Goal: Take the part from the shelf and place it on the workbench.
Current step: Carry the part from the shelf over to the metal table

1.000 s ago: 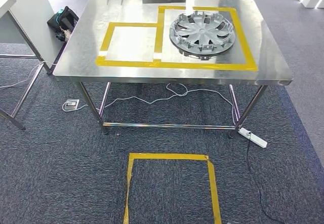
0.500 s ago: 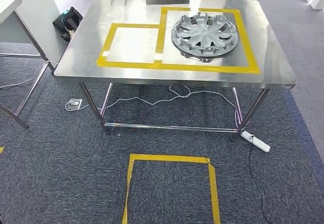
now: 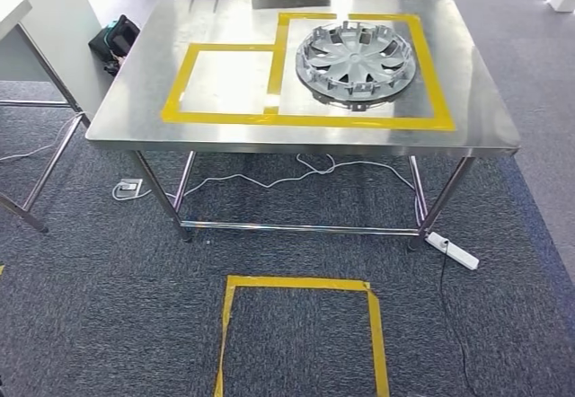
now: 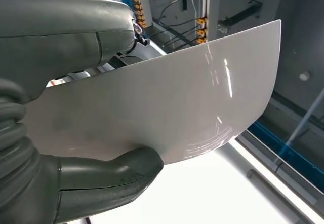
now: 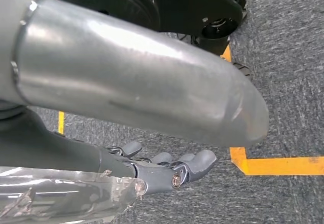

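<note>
Gripping the white curved panel (image 4: pixel 172 97) firmly in the left hand (image 4: pixel 87 183), thumb underneath for support. Facing the steel surface (image 3: pixel 136 92) in the upper frame, probably aiming for the bare taped square (image 3: pixel 227 81) left of the hubcap (image 3: pixel 356 60). Letting the right hand (image 5: pixel 168 169) hang slack and empty.

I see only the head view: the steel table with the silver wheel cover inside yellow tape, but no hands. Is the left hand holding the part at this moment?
Observer: Yes. In the left wrist view the left hand grips a white, glossy, curved panel, with the thumb pressed against its edge.
Operator: And the right hand?
Observer: The right hand holds nothing; its dark fingers are stretched out above the grey carpet.
Operator: Is there a mark on the floor near it?
Observer: Yes, a corner of yellow floor tape lies on the carpet beside the fingers.
</note>
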Robot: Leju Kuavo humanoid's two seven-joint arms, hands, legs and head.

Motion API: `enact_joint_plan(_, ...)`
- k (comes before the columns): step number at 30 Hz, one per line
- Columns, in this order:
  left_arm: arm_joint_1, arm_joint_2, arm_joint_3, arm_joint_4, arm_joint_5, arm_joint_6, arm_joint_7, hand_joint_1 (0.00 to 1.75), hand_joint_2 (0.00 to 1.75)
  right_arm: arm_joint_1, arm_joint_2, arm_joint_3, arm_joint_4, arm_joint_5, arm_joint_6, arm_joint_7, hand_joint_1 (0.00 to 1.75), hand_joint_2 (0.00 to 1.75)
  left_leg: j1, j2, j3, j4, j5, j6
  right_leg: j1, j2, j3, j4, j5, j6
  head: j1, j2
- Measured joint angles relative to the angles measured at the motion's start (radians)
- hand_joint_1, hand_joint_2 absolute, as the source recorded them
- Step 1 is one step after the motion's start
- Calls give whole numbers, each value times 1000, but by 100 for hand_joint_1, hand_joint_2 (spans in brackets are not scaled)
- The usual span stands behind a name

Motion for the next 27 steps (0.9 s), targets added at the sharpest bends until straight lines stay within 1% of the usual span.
enact_joint_plan(1,0,0,0,0,0,0,0,175,175,0,0,0,0,0,0,0,0,0,-2,1,10,-23,-2,2,2,0,-1,-2,-3,6,0,0)
enact_joint_plan(2,0,0,0,0,0,0,0,175,175,0,0,0,0,1,0,0,0,0,-4,-1,13,-29,-9,6,4,0,-2,-5,-5,11,1,0)
enact_joint_plan(4,1,-1,1,0,0,0,0,175,175,0,0,0,0,3,1,0,0,0,-2,-3,15,-31,-12,17,2,-2,-1,-6,-12,21,3,0)
enact_joint_plan(5,1,-1,1,0,-1,1,0,175,175,-1,0,0,0,4,1,-1,0,0,-2,-4,18,-32,-14,24,1,-3,-7,11,-24,26,4,0)
enact_joint_plan(6,1,-1,1,0,-1,1,0,175,175,-2,0,0,0,4,1,-1,0,0,-1,-4,21,-33,-16,30,2,-3,-24,51,-46,29,6,0)
enact_joint_plan(7,1,-1,2,0,-2,1,0,175,175,-2,0,0,0,5,1,-1,0,0,-2,-4,24,-33,-18,35,2,-3,-55,113,-76,30,8,0)
enact_joint_plan(8,2,-1,2,0,-2,1,0,175,175,-2,0,0,0,5,2,-1,0,0,-5,-4,27,-33,-21,39,3,-3,-94,186,-106,30,9,0)
enact_joint_plan(9,2,-1,2,0,-2,1,0,175,175,-1,0,0,0,6,2,-1,0,0,-8,-4,30,-33,-24,43,3,-3,-131,248,-125,30,10,0)
enact_joint_plan(10,2,-1,2,1,-2,1,0,175,175,0,0,0,0,6,3,-1,0,0,-11,-5,34,-32,-28,46,4,-3,-155,281,-125,28,10,0)
enact_joint_plan(11,2,-1,2,1,-2,1,0,175,175,1,0,0,0,6,3,-1,0,0,-14,-7,39,-32,-32,47,5,-3,-160,274,-103,25,10,0)
enact_joint_plan(12,2,-1,2,1,-2,1,0,175,175,2,0,0,0,6,3,-1,0,0,-16,-8,47,-32,-36,48,7,-3,-146,229,-65,20,10,0)
enact_joint_plan(13,2,-1,2,1,-2,1,0,175,175,2,0,0,0,6,3,-1,0,0,-18,-10,55,-32,-42,47,10,-3,-118,158,-19,13,10,0)
enact_joint_plan(14,2,-1,2,1,-2,1,0,175,175,1,0,0,0,6,3,-1,0,0,-21,-10,61,-31,-48,45,14,-2,-88,91,13,6,10,0)
enact_joint_plan(15,2,-2,2,1,-2,1,0,175,175,0,-1,0,0,6,3,-1,0,0,-22,-11,66,-31,-52,41,17,-2,-65,42,33,1,9,0)
enact_joint_plan(16,2,-2,2,1,-2,2,0,175,175,0,-1,0,0,6,3,-1,0,0,-23,-12,67,-30,-55,37,20,-2,-51,14,40,-3,9,0)
enact_joint_plan(18,2,-2,1,1,-2,3,0,175,175,0,-1,0,0,7,3,-1,0,0,-21,-12,69,-33,-58,28,22,-1,-45,6,37,-8,9,0)
enact_joint_plan(20,2,-3,2,0,-3,4,0,175,175,0,-1,0,0,8,3,-1,0,0,-20,-11,69,-24,-69,16,18,-2,-36,-5,38,-16,5,0)
enact_joint_plan(21,1,-2,2,0,-3,4,0,175,175,-1,-1,0,0,8,3,-1,0,0,-20,-9,55,5,-85,10,14,-2,-29,-12,38,-21,3,0)
enact_joint_plan(22,1,-2,3,0,-3,4,0,175,175,-2,-1,0,0,8,3,-1,0,0,-18,-8,30,54,-109,4,11,-3,-24,-16,37,-24,-1,0)
enact_joint_plan(23,2,-1,3,0,-3,5,0,175,175,-3,-1,0,0,8,3,-1,0,0,-17,-8,-7,118,-135,-1,9,-4,-20,-18,35,-27,-4,0)
enact_joint_plan(24,2,-1,4,0,-3,5,0,175,175,-3,-1,0,0,8,3,-1,0,0,-14,-8,-46,181,-155,-5,8,-5,-19,-18,32,-27,-4,0)
enact_joint_plan(25,3,-1,4,1,-3,5,0,175,175,-3,-1,0,0,8,3,-1,0,0,-11,-7,-75,222,-159,-9,7,-5,-16,-18,29,-27,-4,0)
enact_joint_plan(26,4,-1,4,1,-3,5,0,175,175,-2,-1,0,0,8,3,-1,0,0,-9,-7,-87,229,-143,-12,5,-5,-11,-18,25,-25,-4,0)
enact_joint_plan(27,4,-1,4,1,-3,5,0,175,175,-1,-1,0,0,8,4,0,0,0,-6,-7,-80,199,-108,-16,2,-4,-5,-18,20,-21,-4,0)
